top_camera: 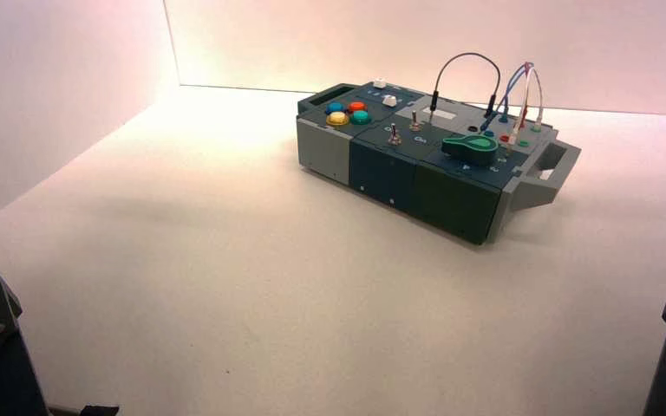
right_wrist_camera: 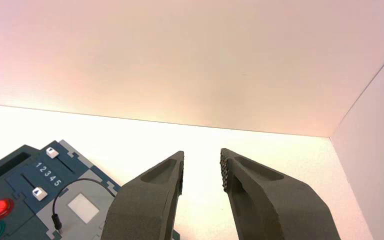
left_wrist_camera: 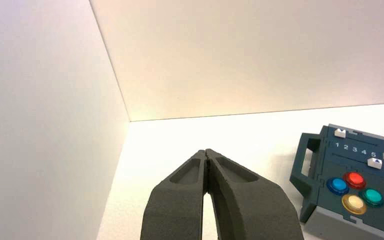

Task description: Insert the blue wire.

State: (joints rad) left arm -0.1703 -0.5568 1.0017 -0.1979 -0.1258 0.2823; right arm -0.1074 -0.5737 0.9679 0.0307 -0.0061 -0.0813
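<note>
The box (top_camera: 381,165) stands at the far right of the table, turned at an angle. The blue wire (top_camera: 511,85) arches over the box's far right end, next to a pale red-plugged wire (top_camera: 533,91); one blue plug (top_camera: 488,122) lies near the green knob (top_camera: 471,149). A black wire (top_camera: 464,59) arches beside it and also shows in the right wrist view (right_wrist_camera: 65,192). My left gripper (left_wrist_camera: 207,152) is shut and empty, parked at the near left. My right gripper (right_wrist_camera: 201,155) is open and empty, parked at the near right. Both are far from the box.
Four coloured buttons (top_camera: 348,113) and two white sliders (top_camera: 385,92) sit at the box's left end, two toggle switches (top_camera: 404,126) in the middle. A grey handle (top_camera: 551,173) juts from its right end. White walls enclose the table on the left and back.
</note>
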